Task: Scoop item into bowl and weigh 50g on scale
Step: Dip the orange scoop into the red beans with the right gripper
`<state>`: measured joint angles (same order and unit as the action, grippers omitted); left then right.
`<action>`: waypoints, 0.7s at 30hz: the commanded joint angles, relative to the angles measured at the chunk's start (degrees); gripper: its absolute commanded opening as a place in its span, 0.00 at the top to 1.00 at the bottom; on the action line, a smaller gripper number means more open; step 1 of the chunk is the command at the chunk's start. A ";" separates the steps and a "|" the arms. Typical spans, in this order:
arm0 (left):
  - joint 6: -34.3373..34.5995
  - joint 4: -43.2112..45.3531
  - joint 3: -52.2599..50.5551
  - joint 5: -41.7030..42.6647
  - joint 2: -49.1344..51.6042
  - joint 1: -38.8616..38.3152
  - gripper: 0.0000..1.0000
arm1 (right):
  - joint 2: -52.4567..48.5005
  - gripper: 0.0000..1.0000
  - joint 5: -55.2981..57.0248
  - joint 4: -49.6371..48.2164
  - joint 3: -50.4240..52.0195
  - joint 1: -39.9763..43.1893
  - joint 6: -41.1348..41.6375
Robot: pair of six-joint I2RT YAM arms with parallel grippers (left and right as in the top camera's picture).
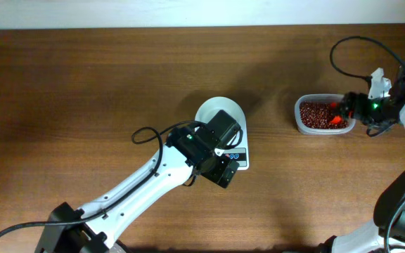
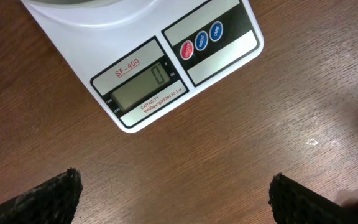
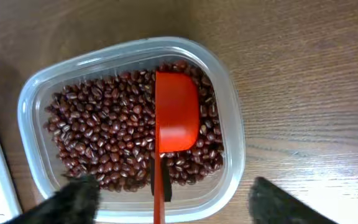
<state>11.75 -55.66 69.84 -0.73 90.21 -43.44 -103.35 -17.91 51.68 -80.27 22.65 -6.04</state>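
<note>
The white bowl (image 1: 213, 112) stands on the white scale (image 1: 240, 156), whose display (image 2: 143, 87) reads 0. My left gripper (image 1: 223, 172) (image 2: 176, 186) hovers open above bare table just in front of the scale, nothing between its fingers. At the right, dark reddish-brown beans (image 1: 313, 112) (image 3: 104, 130) fill a clear plastic tub (image 1: 302, 125) (image 3: 232, 124). A red scoop (image 1: 337, 118) (image 3: 176, 118) lies on the beans, its handle pointing toward my right gripper (image 1: 354, 107) (image 3: 171, 182). Those fingers stand open on either side of the handle, apart from it.
The left arm (image 1: 132, 186) stretches from the front left up to the scale. A black cable (image 1: 343, 49) loops over the table at the back right. Only the bowl's rim (image 2: 73, 3) shows in the left wrist view.
</note>
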 commanded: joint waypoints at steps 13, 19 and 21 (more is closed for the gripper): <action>-0.72 0.07 -0.50 -0.57 -0.76 -0.17 0.01 | -1.77 0.73 8.13 -2.12 0.61 -5.81 0.68; -0.72 0.07 -0.50 -0.57 -0.76 -0.17 0.01 | -1.97 0.82 7.85 -2.99 0.61 -5.84 0.70; -0.72 0.07 -0.50 -0.57 -0.76 -0.17 0.01 | -1.97 0.83 7.45 -2.93 0.61 -5.84 0.68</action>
<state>11.75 -55.66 69.84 -0.73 90.21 -43.44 -104.75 -10.37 48.77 -80.23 16.84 -5.56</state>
